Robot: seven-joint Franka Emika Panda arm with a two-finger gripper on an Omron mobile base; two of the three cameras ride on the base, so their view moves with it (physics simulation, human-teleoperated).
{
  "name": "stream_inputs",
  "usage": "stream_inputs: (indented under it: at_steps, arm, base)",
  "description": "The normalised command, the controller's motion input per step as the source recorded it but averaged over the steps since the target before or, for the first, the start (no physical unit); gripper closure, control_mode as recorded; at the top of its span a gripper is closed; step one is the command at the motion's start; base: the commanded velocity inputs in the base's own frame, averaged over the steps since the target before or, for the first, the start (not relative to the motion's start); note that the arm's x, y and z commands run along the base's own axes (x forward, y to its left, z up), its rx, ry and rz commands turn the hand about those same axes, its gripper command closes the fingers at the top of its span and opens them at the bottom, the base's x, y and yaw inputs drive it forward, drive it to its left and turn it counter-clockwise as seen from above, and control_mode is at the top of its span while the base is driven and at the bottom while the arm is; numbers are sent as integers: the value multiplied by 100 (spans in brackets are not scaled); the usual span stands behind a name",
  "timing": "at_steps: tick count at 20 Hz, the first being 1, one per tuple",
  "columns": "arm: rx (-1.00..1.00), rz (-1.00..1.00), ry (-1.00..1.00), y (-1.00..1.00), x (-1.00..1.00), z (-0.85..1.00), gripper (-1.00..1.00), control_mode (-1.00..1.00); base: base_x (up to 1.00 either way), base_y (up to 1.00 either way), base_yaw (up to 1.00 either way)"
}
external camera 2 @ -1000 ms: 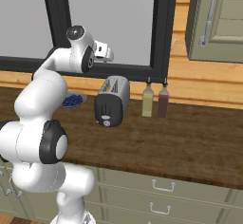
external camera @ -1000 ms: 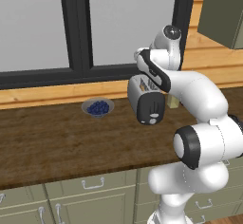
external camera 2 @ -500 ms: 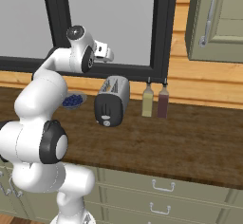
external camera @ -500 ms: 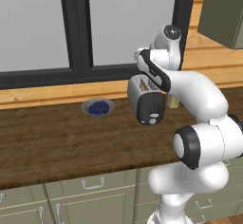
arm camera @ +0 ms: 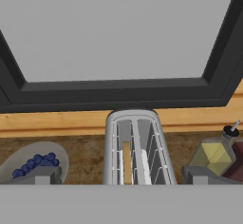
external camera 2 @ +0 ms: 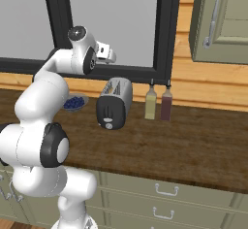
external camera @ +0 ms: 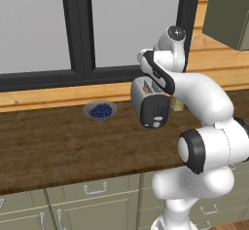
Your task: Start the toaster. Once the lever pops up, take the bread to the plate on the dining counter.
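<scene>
Window, dark frame, grey pane behind; wood-grain table (external camera: 58,146) matte brown, grey-green drawers below. No change over last second: arm holds same pose, nothing shifted, lever already down, so waiting for it to pop up. Toaster (external camera 2: 115,103) rounded, silver shell, black end face, sits at table rear under hand. Pincer (arm camera: 121,174) hovers above slots, fingers apart, empty. Blueberry bowl (external camera: 100,110) left of toaster; two bottles (external camera 2: 158,104) right. Bread (arm camera: 126,162) tan edge, down in left slot. Lever (external camera: 156,113) pale tab above white knob.
</scene>
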Motion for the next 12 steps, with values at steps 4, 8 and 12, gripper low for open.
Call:
stream_inputs:
  at_steps: [4,8,12]
  arm:
    - [0,0,0,0,0,0,-100,-100]
    - [0,0,0,0,0,0,-100,-100]
    - [0,0,0,0,0,0,-100,-100]
  base:
    - [0,0,0]
    - [0,0,0]
    - [0,0,0]
